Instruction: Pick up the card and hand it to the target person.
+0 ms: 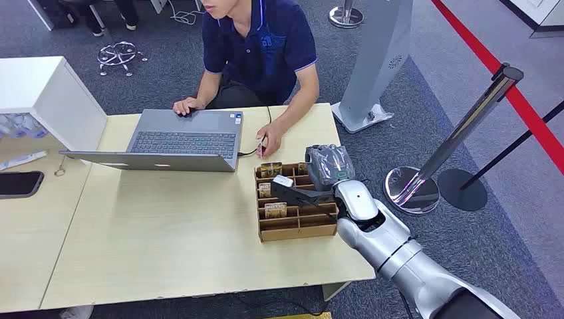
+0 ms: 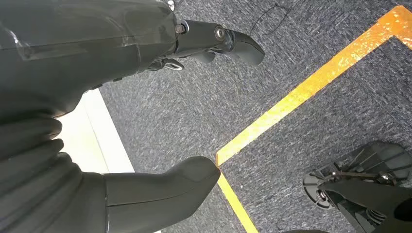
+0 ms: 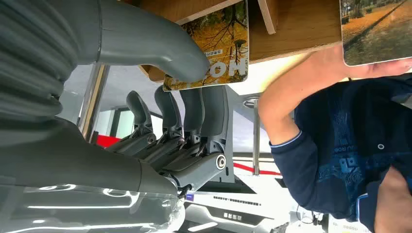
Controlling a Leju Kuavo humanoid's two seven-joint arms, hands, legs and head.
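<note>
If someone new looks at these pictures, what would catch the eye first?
Probably the silver right arm, with its right hand over the wooden card box at the table's right edge. Close up, its thumb and fingers pinch an autumn-photo card. Behind the box, a person works at a laptop.

Light wooden worktop (image 1: 166,246) carries an open grey laptop (image 1: 179,141) at the far edge, a compartmented wooden card box (image 1: 294,211) near the right edge, a black phone (image 1: 18,184) at left, and a person's hands (image 1: 269,141).
</note>
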